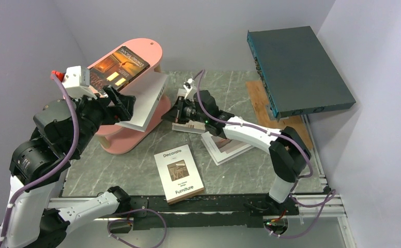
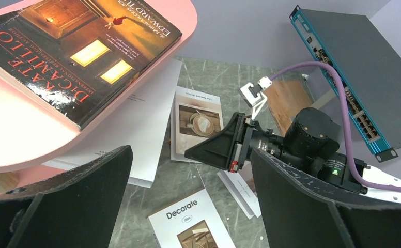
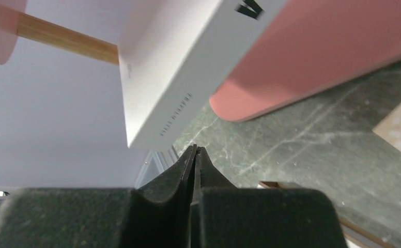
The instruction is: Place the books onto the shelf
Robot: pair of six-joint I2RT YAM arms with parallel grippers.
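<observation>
Top view: the shelf (image 1: 149, 49) carried two books, the orange-brown book (image 1: 121, 64) on its top tier and a white book (image 1: 147, 101) below. The Decorate Furniture book (image 1: 179, 173) and other white books (image 1: 229, 147) lay on the table (image 1: 131, 165). Left wrist view: my left gripper (image 2: 188, 160) stood wide and empty beside the shelf, and the coffee-photo book (image 2: 198, 121) lay flat. Right wrist view: my right gripper (image 3: 194, 150) was pinched together on nothing. Judged under halfway.

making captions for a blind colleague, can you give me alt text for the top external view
A pink shelf holds a dark orange book on top and a white book jutting out beneath it. The left gripper is open beside it; the right gripper is shut low over the table, where the Decorate Furniture book lies.
</observation>
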